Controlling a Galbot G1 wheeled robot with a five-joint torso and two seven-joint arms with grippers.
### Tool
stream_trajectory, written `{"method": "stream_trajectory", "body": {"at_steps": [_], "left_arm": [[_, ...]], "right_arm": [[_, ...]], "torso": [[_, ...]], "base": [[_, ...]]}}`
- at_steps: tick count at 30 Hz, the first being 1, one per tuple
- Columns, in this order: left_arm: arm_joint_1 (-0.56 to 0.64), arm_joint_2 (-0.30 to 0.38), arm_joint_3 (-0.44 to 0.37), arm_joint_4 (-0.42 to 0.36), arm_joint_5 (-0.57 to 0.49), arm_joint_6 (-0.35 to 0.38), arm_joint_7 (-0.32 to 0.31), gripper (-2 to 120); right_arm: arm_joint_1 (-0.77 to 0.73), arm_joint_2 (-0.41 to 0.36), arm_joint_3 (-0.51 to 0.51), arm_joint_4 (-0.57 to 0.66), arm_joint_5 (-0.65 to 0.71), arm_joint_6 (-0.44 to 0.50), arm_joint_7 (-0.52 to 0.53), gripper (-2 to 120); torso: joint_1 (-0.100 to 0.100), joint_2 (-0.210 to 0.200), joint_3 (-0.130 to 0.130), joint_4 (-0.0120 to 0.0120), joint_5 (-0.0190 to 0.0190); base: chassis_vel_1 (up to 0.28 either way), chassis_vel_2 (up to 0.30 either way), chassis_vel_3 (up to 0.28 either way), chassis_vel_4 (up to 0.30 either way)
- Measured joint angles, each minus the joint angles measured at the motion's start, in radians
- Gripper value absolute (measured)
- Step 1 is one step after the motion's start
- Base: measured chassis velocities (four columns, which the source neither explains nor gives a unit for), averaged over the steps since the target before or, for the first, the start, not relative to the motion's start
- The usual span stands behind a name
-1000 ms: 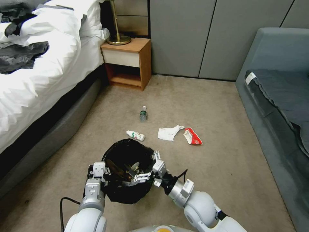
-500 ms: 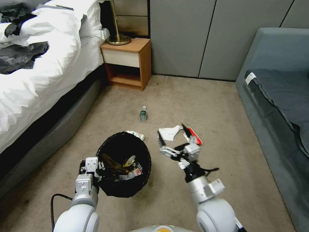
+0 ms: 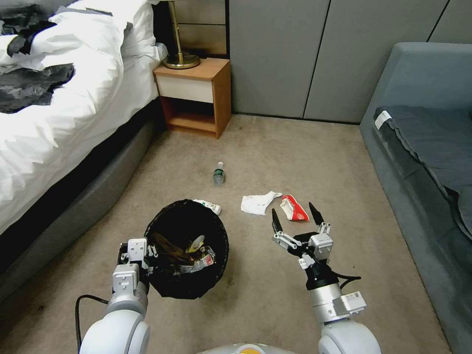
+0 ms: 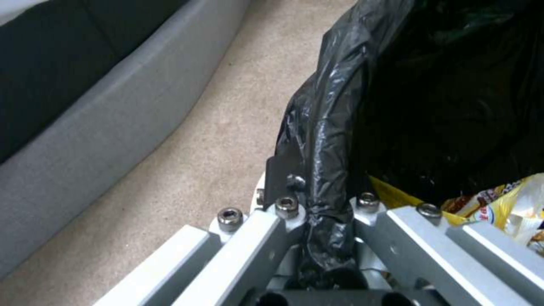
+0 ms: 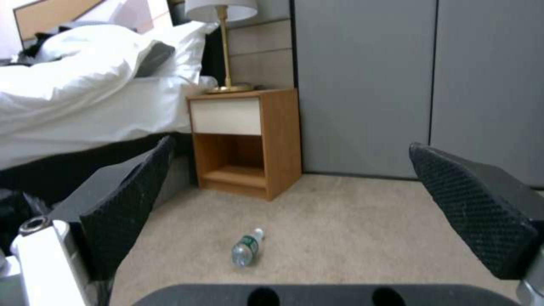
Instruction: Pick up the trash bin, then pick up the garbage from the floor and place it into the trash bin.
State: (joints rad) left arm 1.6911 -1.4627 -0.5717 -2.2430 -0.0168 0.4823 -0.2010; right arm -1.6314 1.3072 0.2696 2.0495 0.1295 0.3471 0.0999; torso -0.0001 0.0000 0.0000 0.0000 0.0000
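Note:
My left gripper [image 3: 147, 258] is shut on the left rim of the trash bin [image 3: 164, 219], a round bin lined with a black bag and held just above the carpet. The left wrist view shows the jaws pinching the bag's folded edge [image 4: 320, 182]. Yellow and red wrappers [image 3: 194, 253] lie inside the bin. My right gripper [image 3: 293, 212] hangs open to the right of the bin, just short of a red wrapper [image 3: 295, 208]. A white tissue [image 3: 256, 202], a white bottle [image 3: 210, 206] half hidden behind the bin, and a clear bottle [image 3: 219, 174] [image 5: 247, 247] lie on the floor.
A bed [image 3: 59, 123] with white bedding runs along the left. A wooden nightstand [image 3: 194, 93] with a brass lamp [image 3: 181, 60] stands at the back wall. A grey sofa [image 3: 427, 147] lines the right side. Open carpet lies between them.
My right gripper has come out from over the bin and swung right, ending open in front of the red wrapper. The bin shifted slightly left with my left gripper.

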Motion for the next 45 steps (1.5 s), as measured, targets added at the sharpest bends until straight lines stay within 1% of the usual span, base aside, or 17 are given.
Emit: {"method": "stream_trajectory", "body": {"at_steps": [17,22,27,28,31,40,45], "left_arm": [[-0.003,-0.004,0.002,0.014,0.004,-0.003,0.0,0],[-0.003,-0.004,0.001,0.017,0.004,-0.005,0.0,0],[-0.004,-0.006,0.001,0.022,0.004,-0.008,0.0,0],[-0.004,-0.006,0.001,0.023,0.004,-0.008,0.0,0],[-0.004,-0.006,0.004,0.023,0.005,-0.009,0.0,0],[-0.007,-0.007,0.006,0.023,0.005,-0.009,0.0,0],[-0.006,-0.006,0.004,0.023,0.004,-0.013,0.001,0]], "right_arm": [[0.031,-0.007,0.026,-0.028,0.018,0.008,0.01,100],[0.036,-0.007,0.026,-0.028,0.02,0.008,0.011,100],[0.035,-0.01,0.029,-0.028,0.021,0.006,0.019,100],[0.035,-0.011,0.03,-0.027,0.021,0.006,0.019,100],[0.039,-0.014,0.031,-0.024,0.021,0.002,0.021,100],[0.059,-0.021,0.037,-0.014,0.02,-0.013,0.023,100],[0.074,-0.021,0.044,-0.025,-0.001,-0.008,0.022,100]], "torso": [[0.0,0.0,0.0,0.0,0.0],[0.0,0.0,0.0,0.0,-0.0001],[0.0,0.0,0.0,0.0,-0.0002],[0.0,0.0,0.0,0.0002,0.0003],[0.0,0.0,0.0,0.0,-0.0002],[0.0,0.0,0.0,-0.0001,0.0],[0.0,0.0,0.0,0.0,0.0001]], "base": [[-0.011,0.015,0.015,-0.014],[-0.156,0.138,0.155,-0.153],[-0.22,0.226,0.23,-0.215],[-0.22,0.244,0.248,-0.229],[-0.227,0.23,0.238,-0.217],[-0.216,0.21,0.217,-0.22],[-0.108,0.134,0.12,-0.121]]}}
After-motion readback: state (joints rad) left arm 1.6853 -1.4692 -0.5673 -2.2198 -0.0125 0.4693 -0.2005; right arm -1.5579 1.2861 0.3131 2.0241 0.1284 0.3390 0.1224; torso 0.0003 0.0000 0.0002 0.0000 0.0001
